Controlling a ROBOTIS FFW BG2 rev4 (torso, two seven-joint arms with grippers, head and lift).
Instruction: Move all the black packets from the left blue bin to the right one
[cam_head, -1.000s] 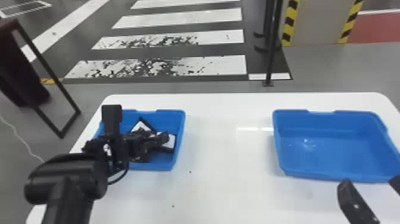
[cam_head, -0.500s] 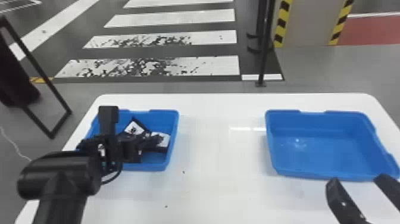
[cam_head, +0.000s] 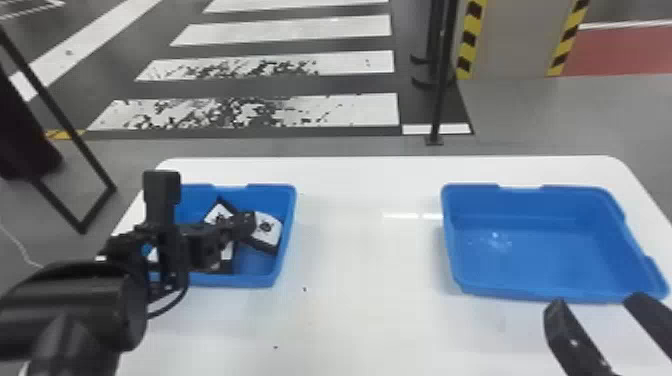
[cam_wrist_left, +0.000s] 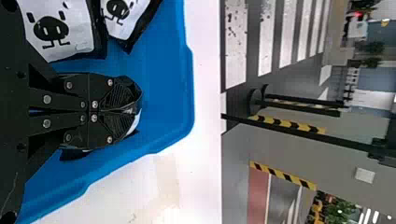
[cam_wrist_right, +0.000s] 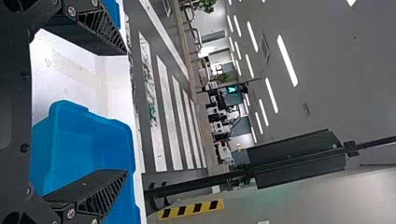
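Over in the left blue bin (cam_head: 286, 235), I can see black packets with white fronts and little black cartoon figures. Two (cam_wrist_left: 60, 30) (cam_wrist_left: 126, 21) lie touching; another packet (cam_head: 267, 231) sits tilted near the bin's right wall, pinched in the left tool (cam_head: 246, 224). The right blue bin (cam_head: 530, 250) sits upright.

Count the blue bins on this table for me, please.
2: one bin on the left side of the table, partly behind the left arm; the other bin on the right.
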